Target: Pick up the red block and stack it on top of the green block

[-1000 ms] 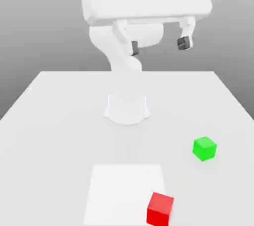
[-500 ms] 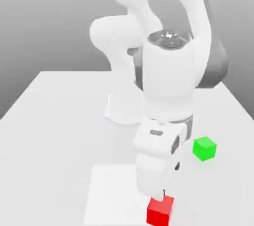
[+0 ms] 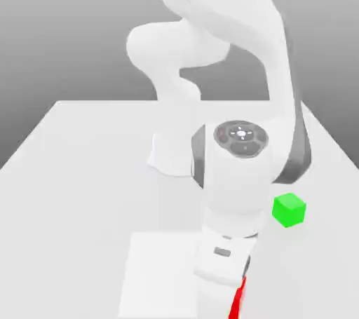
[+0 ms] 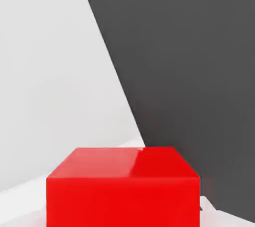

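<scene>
Two jaws closed, clamped on red block [image 4: 123,187]

arm [image 3: 238,170] low over table [image 3: 77,170] front, block [image 3: 238,303] under its hand at near edge, second block [image 3: 289,209] behind, toward exterior view's right

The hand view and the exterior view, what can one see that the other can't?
In the exterior view alone: the green block sitting by itself on the white table, and the big white arm bent low over the near edge. In the hand view alone: the red block's whole top and front face, very close up, with a dark area behind it. Both share the red block; in the exterior view just a thin red sliver peeks out beside the arm.
</scene>
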Controlling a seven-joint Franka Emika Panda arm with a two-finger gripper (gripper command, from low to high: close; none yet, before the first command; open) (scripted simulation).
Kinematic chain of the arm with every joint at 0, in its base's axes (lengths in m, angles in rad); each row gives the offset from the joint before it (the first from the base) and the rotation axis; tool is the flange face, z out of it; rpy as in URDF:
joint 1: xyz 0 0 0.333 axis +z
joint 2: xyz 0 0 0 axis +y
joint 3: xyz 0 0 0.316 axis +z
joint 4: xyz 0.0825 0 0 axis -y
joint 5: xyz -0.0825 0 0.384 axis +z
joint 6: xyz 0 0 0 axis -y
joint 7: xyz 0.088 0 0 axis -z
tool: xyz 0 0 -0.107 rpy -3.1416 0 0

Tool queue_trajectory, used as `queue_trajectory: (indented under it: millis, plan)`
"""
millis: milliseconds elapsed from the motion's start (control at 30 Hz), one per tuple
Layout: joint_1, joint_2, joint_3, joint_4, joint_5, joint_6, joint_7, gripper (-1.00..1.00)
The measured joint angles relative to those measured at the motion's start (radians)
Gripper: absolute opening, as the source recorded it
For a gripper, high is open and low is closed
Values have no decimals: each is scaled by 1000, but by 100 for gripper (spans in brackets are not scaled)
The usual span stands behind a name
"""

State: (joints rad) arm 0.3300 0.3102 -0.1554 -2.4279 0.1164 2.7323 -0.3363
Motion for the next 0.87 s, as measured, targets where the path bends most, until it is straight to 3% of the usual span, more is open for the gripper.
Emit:
queue_trajectory:
  millis: [67, 200, 500, 733, 767, 867]
  plan:
    - [15, -68, -7, -20, -20, -51, 9, -100]
    - [84, -190, 83, -139, -14, -69, -71, -100]
    - [349, -504, 246, -441, -48, -64, -238, -100]
    - [360, -327, 269, -468, -108, 145, -218, -100]
    - [360, -293, 264, -467, -126, 177, -206, 100]
    - [356, -293, 264, -467, -126, 177, -206, 100]
